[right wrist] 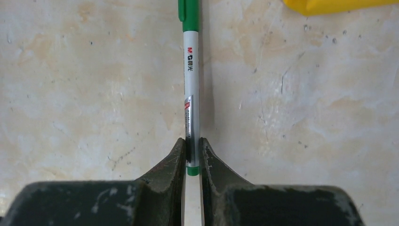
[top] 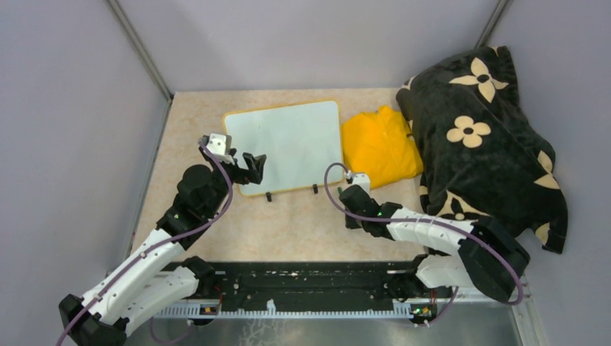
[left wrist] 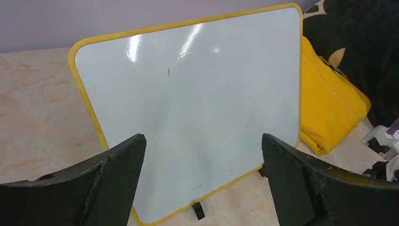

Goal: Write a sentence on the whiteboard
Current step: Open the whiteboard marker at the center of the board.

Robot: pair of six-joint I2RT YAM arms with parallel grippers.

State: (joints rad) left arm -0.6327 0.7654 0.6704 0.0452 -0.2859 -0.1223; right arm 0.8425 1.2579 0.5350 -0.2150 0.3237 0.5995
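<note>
Two hands are in view. On the left, the left hand [top: 248, 167] has its fingers wide apart and holds nothing. It sits just in front of the lower left corner of the whiteboard [top: 288, 140], which leans back on its feet at mid-tabletop [top: 288, 223], its face blank. To the right of the board, the right hand [right wrist: 192, 157] is clamped on the tail of a green marker [right wrist: 191, 84]. The marker's long axis runs straight out from the fingers, cap end away. Judgement: the board lies ahead-left of the marker, and the left hand is nearer to it.
</note>
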